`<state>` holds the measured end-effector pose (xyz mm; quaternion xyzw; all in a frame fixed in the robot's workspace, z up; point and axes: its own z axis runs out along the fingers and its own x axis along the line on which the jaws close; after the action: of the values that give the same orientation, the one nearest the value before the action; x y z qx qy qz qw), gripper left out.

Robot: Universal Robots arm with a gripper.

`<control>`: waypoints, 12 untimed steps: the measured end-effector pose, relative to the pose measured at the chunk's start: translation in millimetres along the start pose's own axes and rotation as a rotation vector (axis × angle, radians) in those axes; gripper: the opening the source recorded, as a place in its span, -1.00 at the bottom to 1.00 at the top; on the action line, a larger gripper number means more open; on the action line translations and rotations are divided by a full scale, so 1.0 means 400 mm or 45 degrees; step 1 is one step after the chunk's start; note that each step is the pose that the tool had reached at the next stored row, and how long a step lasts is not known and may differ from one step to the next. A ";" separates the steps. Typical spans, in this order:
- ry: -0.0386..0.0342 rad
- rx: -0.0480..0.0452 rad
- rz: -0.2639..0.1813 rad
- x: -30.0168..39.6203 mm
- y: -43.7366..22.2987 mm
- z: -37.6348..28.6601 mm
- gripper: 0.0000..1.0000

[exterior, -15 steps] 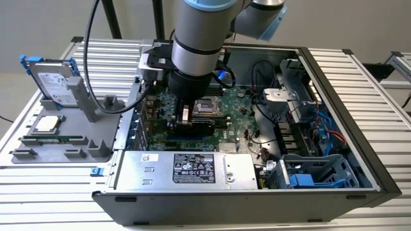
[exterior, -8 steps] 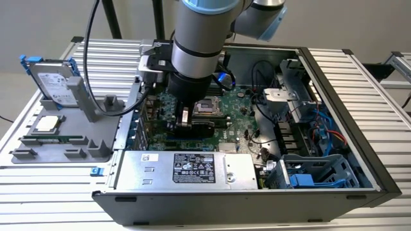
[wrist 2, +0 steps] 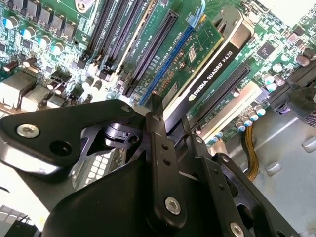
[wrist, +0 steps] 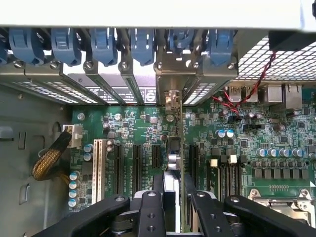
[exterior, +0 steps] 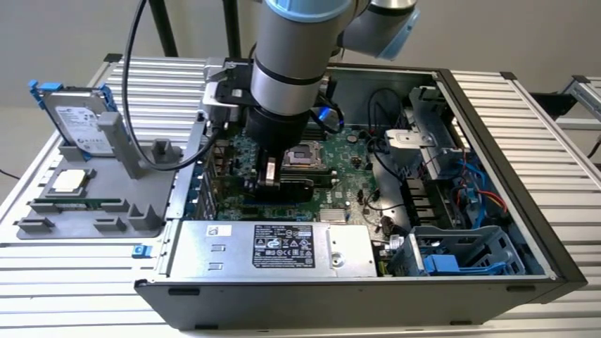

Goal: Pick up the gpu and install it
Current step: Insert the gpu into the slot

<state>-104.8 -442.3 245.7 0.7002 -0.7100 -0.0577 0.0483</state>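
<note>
The gpu [wrist 2: 212, 59] stands on edge over the motherboard's expansion slots, its black shroud and green board both showing in the second wrist view. In the first wrist view the gpu [wrist: 173, 165] appears edge-on, with its silver bracket [wrist: 170, 98] against the case's rear slot openings. My gripper [wrist: 174, 181] is shut on the card, one black finger [wrist: 158, 187] on each side of it. From the exterior view, the gripper [exterior: 270, 179] reaches down into the open computer case [exterior: 488, 91], with the gpu [exterior: 298, 186] at its tip just above the motherboard [exterior: 352, 179].
Blue slot clips [wrist: 103, 44] line the case's rear wall. The power supply [exterior: 272, 246] and a drive cage [exterior: 460, 253] sit along the near side. Outside the case, a grey fixture [exterior: 38, 225] holds a hard drive [exterior: 80, 116], a processor [exterior: 67, 182] and a memory stick [exterior: 84, 204].
</note>
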 end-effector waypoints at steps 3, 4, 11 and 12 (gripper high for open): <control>-0.0004 0.000 0.000 0.000 0.000 0.002 -1.00; -0.0006 0.000 0.000 0.000 0.000 0.003 -1.00; 0.0000 -0.014 0.000 0.000 -0.002 0.014 -1.00; 0.0006 -0.015 0.000 0.000 -0.003 0.016 -1.00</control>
<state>-104.8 -442.3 239.0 0.6999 -0.7097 -0.0616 0.0525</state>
